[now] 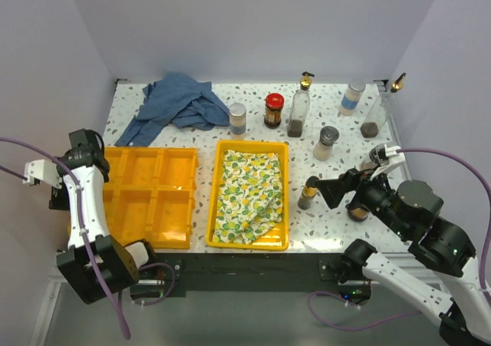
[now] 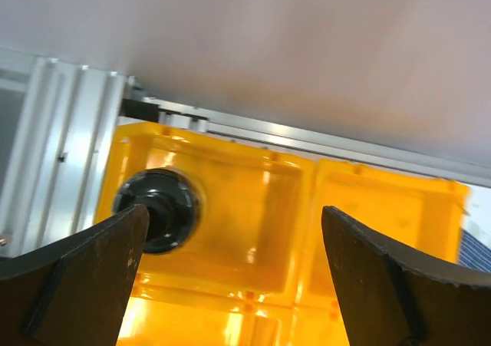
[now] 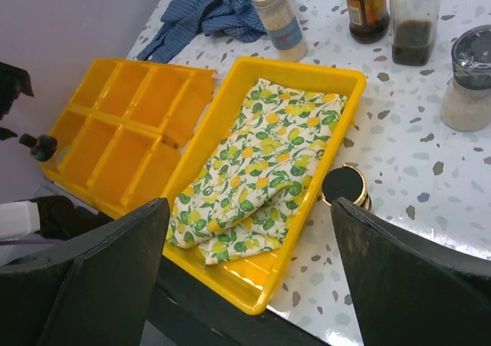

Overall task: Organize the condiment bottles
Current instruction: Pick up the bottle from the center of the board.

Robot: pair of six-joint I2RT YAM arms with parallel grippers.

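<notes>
**Left arm over the divided tray, one bottle in, the others out on the table.**

The left gripper (image 2: 234,223) has its jaws spread wide on either side of a black-capped bottle (image 2: 157,208). The bottle stands upright in a compartment at the left edge of the divided yellow tray (image 2: 311,200), with one finger close beside its cap. From here I'd lift straight up, with no sideways drift, so that finger doesn't clip the cap and tip it. The right gripper (image 3: 251,215) is also open and holds nothing. It hangs near a small dark-capped bottle (image 3: 345,185) just off the right edge of the tray with the lemon-print cloth (image 3: 268,154). The red-lidded jar (image 1: 274,110) and some of the other condiment bottles stand towards the table's far edge.
</notes>
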